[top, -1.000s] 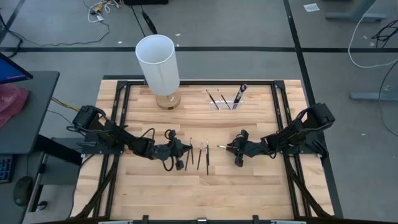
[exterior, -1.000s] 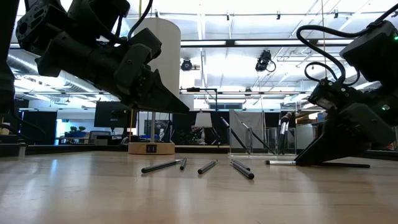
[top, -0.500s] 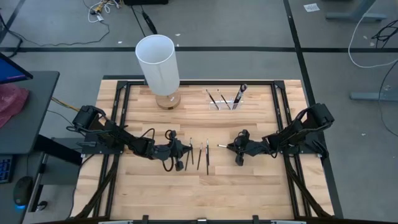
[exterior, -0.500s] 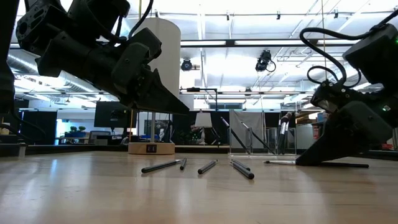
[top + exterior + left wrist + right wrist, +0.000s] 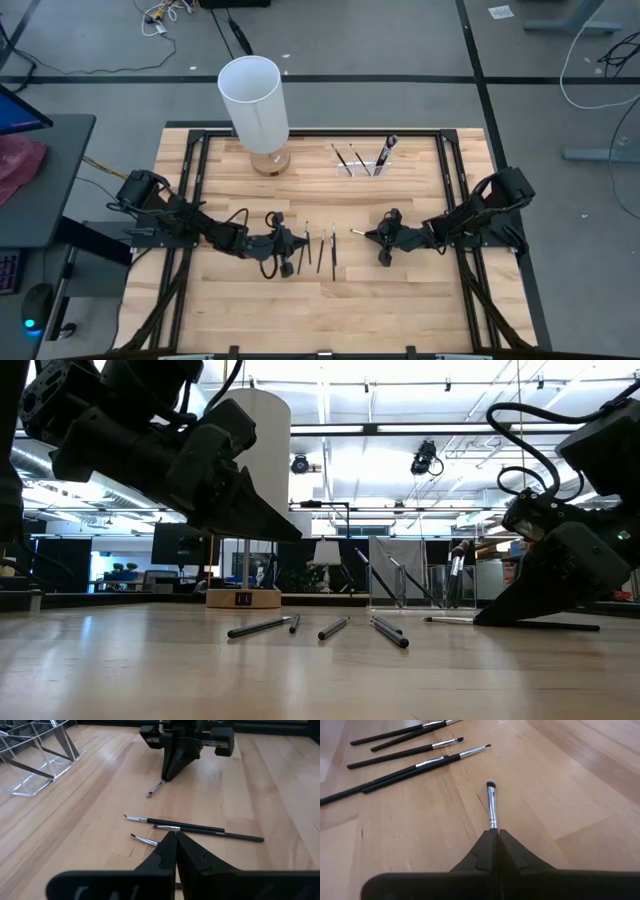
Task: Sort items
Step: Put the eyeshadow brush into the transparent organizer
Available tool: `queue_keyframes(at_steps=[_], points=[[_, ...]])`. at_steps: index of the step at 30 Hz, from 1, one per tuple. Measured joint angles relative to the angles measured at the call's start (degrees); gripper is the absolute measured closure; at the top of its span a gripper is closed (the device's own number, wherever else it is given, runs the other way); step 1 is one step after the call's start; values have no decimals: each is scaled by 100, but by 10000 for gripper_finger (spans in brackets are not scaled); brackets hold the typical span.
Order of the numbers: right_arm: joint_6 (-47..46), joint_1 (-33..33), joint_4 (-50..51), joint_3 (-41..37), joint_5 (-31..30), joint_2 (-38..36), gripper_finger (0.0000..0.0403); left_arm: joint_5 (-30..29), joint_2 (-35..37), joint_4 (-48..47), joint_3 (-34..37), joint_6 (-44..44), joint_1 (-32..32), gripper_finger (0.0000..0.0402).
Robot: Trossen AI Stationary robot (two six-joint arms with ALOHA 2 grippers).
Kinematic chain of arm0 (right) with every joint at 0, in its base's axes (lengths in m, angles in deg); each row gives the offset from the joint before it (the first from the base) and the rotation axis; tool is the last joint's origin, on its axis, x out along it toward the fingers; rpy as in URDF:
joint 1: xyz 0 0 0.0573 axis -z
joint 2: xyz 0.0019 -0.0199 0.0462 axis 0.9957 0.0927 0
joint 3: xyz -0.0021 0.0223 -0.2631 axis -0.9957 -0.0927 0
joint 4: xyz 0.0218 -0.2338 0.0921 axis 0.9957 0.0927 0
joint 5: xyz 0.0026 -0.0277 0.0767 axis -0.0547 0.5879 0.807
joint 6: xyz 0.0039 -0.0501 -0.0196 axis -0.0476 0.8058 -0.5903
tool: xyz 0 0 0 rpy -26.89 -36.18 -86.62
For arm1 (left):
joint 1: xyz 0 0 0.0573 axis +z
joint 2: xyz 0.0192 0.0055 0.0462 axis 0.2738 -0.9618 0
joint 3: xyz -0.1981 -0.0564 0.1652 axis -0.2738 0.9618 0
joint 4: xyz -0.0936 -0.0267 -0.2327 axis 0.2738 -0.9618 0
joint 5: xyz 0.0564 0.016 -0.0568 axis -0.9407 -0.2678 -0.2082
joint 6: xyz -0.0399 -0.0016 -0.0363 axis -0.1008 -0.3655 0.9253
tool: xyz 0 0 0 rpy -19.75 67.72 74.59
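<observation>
My right gripper (image 5: 494, 831) has its fingers pinched on a light, stiff makeup brush (image 5: 491, 802) mid-bench, just behind the ferrule; left gripper (image 5: 174, 836) is closed, empty.

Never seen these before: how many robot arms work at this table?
2. The left dark arm's gripper hovers shut over loose thin dark brushes; the right dark arm's gripper is shut on a thin silver-ferruled brush.

Wood table (image 5: 400, 300): white cylinder (image 5: 255, 105) on far edge, clear holder (image 5: 362, 162) to its right, loose brushes (image 5: 322, 248) lying mid-table, one more brush (image 5: 358, 234) just right of them.
</observation>
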Motion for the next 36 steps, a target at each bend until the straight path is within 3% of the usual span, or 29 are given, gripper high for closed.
queue_keyframes(at_steps=[26,32,36], points=[[1479,-21,-2126,-42,-68,85,401,-17,0,9,0,-17,9,395],[1857,-87,-3020,69,258,77,400,379,-2,333,2,-655,9,389],[2256,-163,-3177,425,428,72,400,745,-2,999,2,-1249,24,360]])
